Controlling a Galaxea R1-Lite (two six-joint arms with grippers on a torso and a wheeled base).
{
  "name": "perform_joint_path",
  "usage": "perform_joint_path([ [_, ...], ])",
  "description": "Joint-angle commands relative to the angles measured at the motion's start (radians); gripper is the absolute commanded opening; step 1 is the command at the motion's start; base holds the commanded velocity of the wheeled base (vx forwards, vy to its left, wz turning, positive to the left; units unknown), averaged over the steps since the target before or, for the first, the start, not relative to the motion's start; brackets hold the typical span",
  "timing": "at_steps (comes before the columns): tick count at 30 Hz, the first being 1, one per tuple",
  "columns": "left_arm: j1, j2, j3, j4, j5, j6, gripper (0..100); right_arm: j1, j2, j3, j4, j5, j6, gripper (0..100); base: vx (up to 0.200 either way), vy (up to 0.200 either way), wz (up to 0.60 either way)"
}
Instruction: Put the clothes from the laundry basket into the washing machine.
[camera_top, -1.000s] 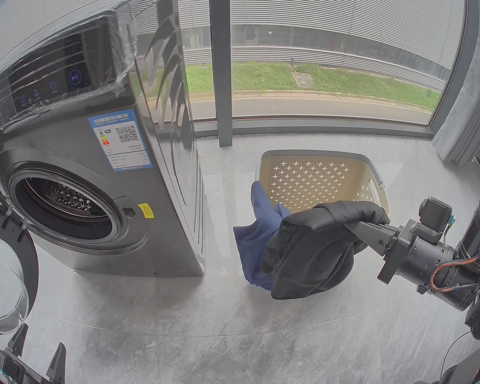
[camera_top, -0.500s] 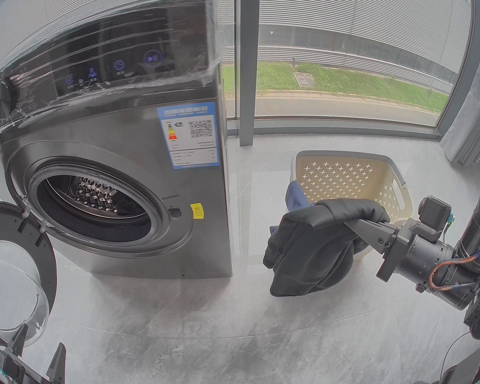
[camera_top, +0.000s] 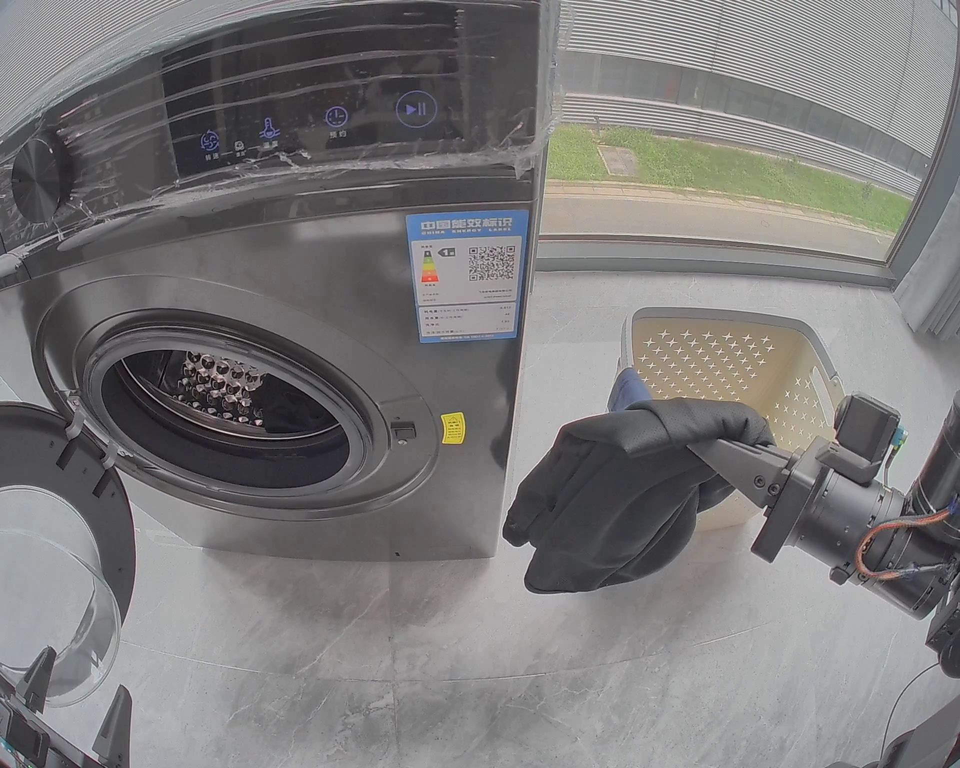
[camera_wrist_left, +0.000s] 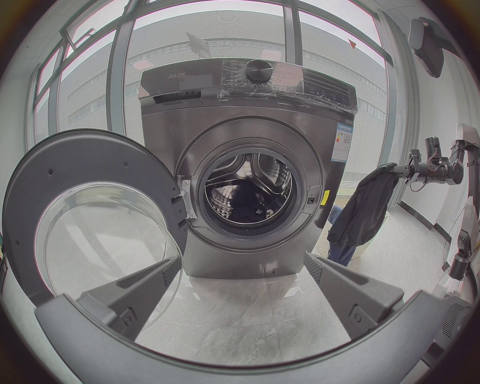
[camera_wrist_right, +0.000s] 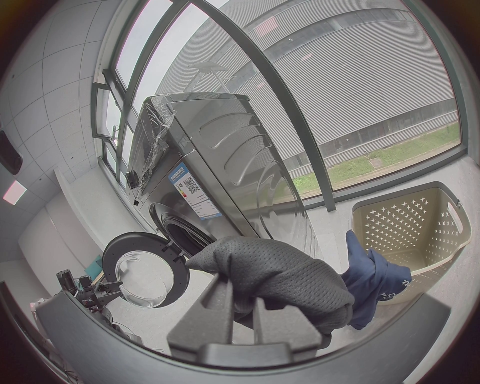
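Note:
My right gripper (camera_top: 715, 455) is shut on a dark grey garment (camera_top: 610, 495) that hangs in the air in front of the beige laundry basket (camera_top: 740, 360). A blue garment (camera_wrist_right: 372, 280) drapes over the basket's near rim. To the left stands the grey washing machine (camera_top: 330, 300), its round door (camera_top: 60, 560) swung open and its drum (camera_wrist_left: 247, 187) showing dark cloth inside. My left gripper (camera_wrist_left: 240, 290) is up in the air, at about the height of the open door, in front of the machine, open and with nothing between its fingers. The same grey garment (camera_wrist_left: 362, 212) hangs to the right of the machine in the left wrist view.
The grey marble floor (camera_top: 450, 660) between me and the machine is bare. A window wall (camera_top: 740, 140) runs behind the basket. The open door juts out to the left of the drum opening.
The head camera has swung left, so the machine and basket shift right in the picture. My right gripper keeps the grey garment in the same hold.

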Motion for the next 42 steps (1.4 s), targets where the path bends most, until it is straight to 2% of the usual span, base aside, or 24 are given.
perform_joint_path([
  [1,0.000,-0.006,0.013,0.000,-0.001,0.000,100,0.000,0.002,0.000,0.000,-0.001,0.000,0,-0.200,0.000,0.00],
  [16,-0.001,-0.005,0.013,0.000,-0.001,-0.002,100,0.000,0.007,0.002,0.000,-0.006,0.000,0,-0.200,0.000,0.00],
  [25,-0.003,-0.005,0.013,0.002,-0.001,-0.002,100,0.000,0.007,0.002,0.000,-0.007,0.000,0,0.000,0.000,0.00],
  [42,-0.003,-0.005,0.013,0.002,-0.001,-0.002,100,-0.002,0.006,-0.004,-0.002,-0.010,0.000,0,0.000,0.200,0.00],
])
